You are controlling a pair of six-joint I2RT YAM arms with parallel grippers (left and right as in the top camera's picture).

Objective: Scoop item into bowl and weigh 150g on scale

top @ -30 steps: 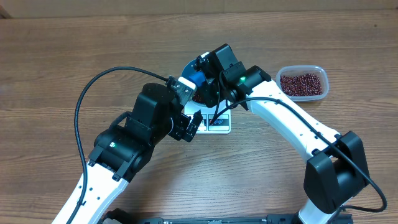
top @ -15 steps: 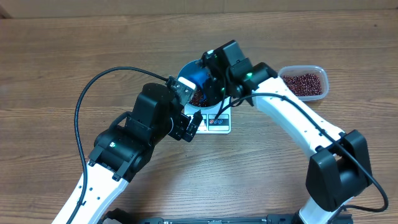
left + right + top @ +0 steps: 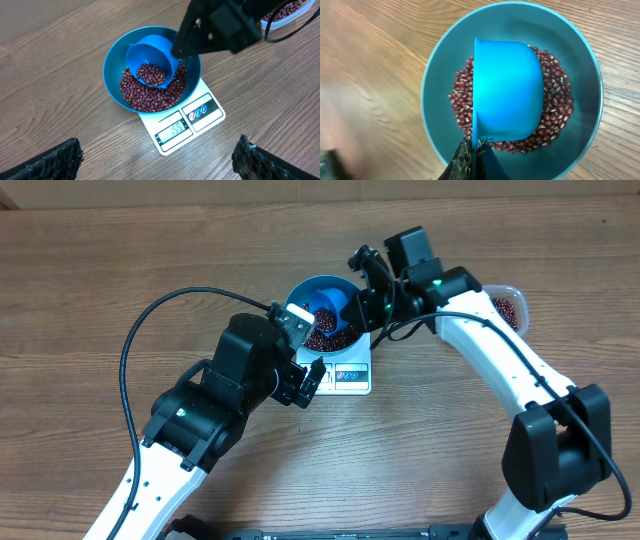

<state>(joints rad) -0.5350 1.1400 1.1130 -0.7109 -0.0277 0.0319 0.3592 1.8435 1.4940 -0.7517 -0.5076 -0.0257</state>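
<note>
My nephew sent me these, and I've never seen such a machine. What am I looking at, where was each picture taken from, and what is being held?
These are two robot arms at a wooden table, each ending in a two-finger gripper. One picture is taken from above. The other two come from a small camera on each wrist. On the table stands a white kitchen scale with a blue bowl on it, partly filled with red-brown beans. A clear tub holding more beans sits off to the side. The right gripper is shut on the handle of a blue scoop, which is tilted over the bowl with beans in it. The left gripper is wide open and holds nothing. Its dark fingers show in the lower corners of its own view.
</note>
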